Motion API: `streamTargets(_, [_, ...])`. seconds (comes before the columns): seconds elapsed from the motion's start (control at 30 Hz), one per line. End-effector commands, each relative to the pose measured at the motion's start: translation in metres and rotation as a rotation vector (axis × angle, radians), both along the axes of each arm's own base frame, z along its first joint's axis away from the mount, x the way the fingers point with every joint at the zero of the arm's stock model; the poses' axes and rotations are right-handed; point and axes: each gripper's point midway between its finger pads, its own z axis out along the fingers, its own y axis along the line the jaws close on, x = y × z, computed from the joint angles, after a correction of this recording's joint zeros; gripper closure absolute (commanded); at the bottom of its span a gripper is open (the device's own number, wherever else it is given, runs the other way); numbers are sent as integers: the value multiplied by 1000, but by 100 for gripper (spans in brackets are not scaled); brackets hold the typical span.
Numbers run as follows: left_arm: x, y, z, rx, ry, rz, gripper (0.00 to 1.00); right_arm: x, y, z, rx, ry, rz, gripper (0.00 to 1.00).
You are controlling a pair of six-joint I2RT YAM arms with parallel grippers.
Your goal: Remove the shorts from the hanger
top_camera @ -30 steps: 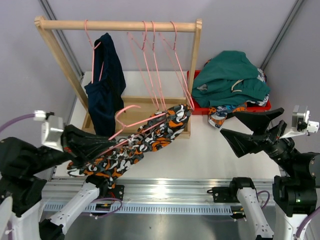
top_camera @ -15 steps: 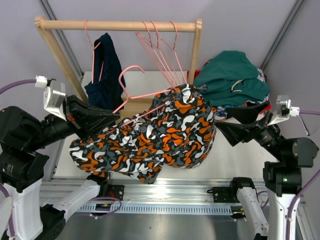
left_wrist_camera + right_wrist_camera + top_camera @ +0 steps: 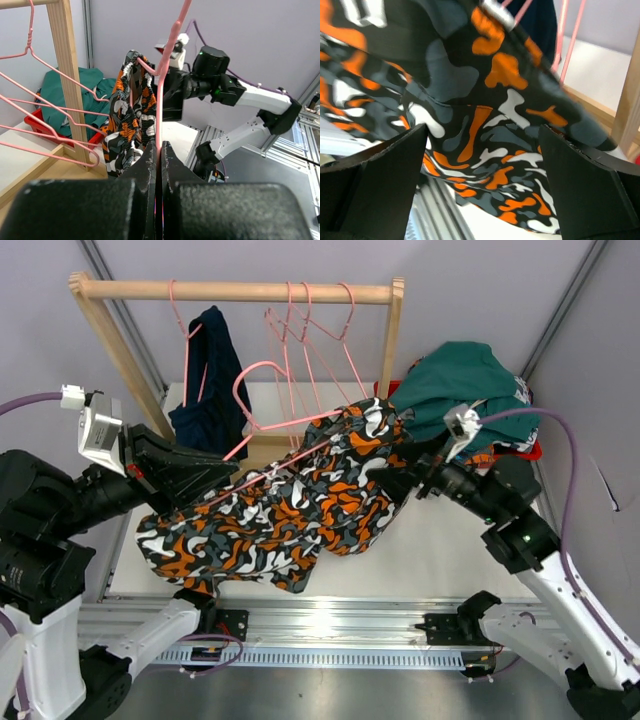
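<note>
Left fingers [image 3: 141,172] pinch hanger [image 3: 161,100] above white table [image 3: 420,550].

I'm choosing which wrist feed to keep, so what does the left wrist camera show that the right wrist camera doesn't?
Left wrist only: the left tool shut on a pink wire hanger, the right arm, teal green shorts in a red bin. Right wrist only: the right tool, open, close to the fabric. Both: the orange-grey-black camouflage shorts and the wooden rack.
</note>
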Motion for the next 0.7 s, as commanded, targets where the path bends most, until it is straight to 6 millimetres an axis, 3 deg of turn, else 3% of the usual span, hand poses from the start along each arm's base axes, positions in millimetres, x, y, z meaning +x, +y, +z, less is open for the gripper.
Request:
streamTargets(0.0, [-2, 1, 19, -28, -64, -1, 100, 24, -8, 28, -13, -140, -157, 0])
streamTargets(0.27, [-4, 1, 16, -21, -68, -4, 100, 34, -9, 49, 77, -193, -213, 1])
streamTargets(0.43, [-1, -2, 12, -27, -57, -17, 100, 32, 11, 53, 171, -184, -157, 2])
streamTargets(0.47, [1, -3, 11, -25, -53, -19, 100, 27, 19, 54, 177, -186, -141, 8])
streamTargets(0.5, [2, -3, 10, -25, -47, -19, 100, 29, 24, 54, 184, -188, -141, 25])
streamTargets(0.57, [2, -4, 9, -24, -43, -24, 100, 25, 34, 56, 191, -191, -111, 43])
streamTargets(0.6, [3, -5, 7, -22, -36, -26, 100, 26, 36, 56, 191, -190, -108, 64])
streamTargets(0.67, [4, -6, 3, -21, -27, -31, 100, 30, 40, 57, 185, -190, -107, 90])
